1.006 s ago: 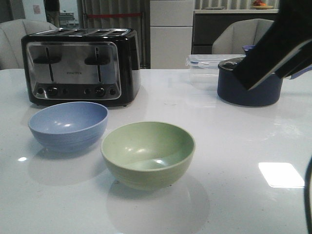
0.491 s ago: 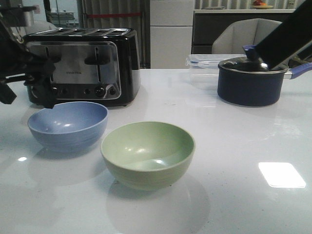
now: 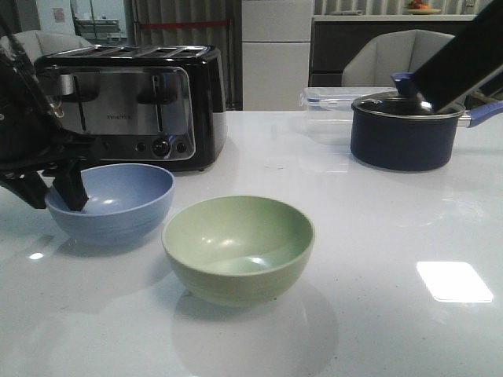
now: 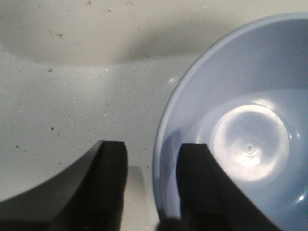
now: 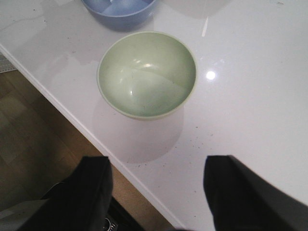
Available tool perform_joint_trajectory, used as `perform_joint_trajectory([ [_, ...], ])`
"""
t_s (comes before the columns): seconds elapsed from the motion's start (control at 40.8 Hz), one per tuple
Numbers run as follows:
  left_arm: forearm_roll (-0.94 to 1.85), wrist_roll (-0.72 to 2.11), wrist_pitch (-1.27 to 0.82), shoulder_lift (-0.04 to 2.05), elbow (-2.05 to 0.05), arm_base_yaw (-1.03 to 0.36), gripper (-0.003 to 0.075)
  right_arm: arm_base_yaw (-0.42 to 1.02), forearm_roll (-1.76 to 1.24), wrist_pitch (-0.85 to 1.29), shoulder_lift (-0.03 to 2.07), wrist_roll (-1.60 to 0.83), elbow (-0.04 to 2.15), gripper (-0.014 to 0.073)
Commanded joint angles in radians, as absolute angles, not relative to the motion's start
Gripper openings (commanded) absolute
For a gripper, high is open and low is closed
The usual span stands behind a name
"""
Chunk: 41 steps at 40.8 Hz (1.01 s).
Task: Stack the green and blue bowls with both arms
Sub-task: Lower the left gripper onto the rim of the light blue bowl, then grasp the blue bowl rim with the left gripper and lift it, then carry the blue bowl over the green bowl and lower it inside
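The light blue bowl (image 3: 110,200) sits on the white table at the left, and the pale green bowl (image 3: 238,247) stands beside it to the right, nearer the front. My left gripper (image 3: 53,192) is open and straddles the blue bowl's left rim: one finger is inside the bowl, the other outside. The left wrist view shows the blue bowl (image 4: 240,139) with its rim passing between the open jaws of the left gripper (image 4: 152,147). My right gripper (image 5: 159,161) is open and empty, high above the table's front edge, with the green bowl (image 5: 147,74) and blue bowl (image 5: 120,9) beyond. The right arm (image 3: 464,55) shows at the front view's top right.
A black and chrome toaster (image 3: 130,106) stands behind the blue bowl. A dark navy saucepan with a glass lid (image 3: 405,133) and a clear plastic container (image 3: 330,106) are at the back right. The table's front edge (image 5: 72,115) drops to a wooden floor.
My left arm has come in from the left and lowered its open gripper over the blue bowl's left rim. The right arm has hardly moved.
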<state>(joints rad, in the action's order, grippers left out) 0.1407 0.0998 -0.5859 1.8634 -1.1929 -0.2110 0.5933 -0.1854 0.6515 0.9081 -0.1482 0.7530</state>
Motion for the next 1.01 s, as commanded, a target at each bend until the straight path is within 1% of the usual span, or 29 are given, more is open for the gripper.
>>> perform_joint_trajectory([
  [0.0,0.159,0.094,-0.550,1.815,-1.226,-0.210,0.0187,0.596,-0.190,0.588,0.897,-0.159,0.782,0.0519],
  [0.098,0.159,0.094,-0.572,1.806,-1.234,-0.210,0.0094,0.596,-0.190,0.588,0.897,-0.159,0.782,0.0519],
  [0.123,0.159,0.094,-0.582,1.804,-1.239,-0.210,0.0090,0.596,-0.190,0.588,0.897,-0.159,0.782,0.0519],
  [0.343,0.217,0.101,-0.715,1.713,-1.325,-0.214,0.0093,0.596,-0.190,0.588,0.897,-0.159,0.782,0.0519],
  [0.466,0.231,0.101,-0.792,1.659,-1.381,-0.242,0.0093,0.596,-0.190,0.588,0.897,-0.159,0.782,0.0519],
  [0.687,0.243,0.101,-0.868,1.621,-1.428,-0.381,0.0093,0.596,-0.190,0.588,0.897,-0.159,0.782,0.0519],
  [0.809,0.243,0.101,-0.880,1.625,-1.428,-0.465,0.0093,0.596,-0.190,0.588,0.897,-0.159,0.782,0.0519],
  [0.981,0.243,0.101,-0.865,1.658,-1.428,-0.547,0.0093,0.596,-0.190,0.588,0.897,-0.159,0.782,0.0519],
])
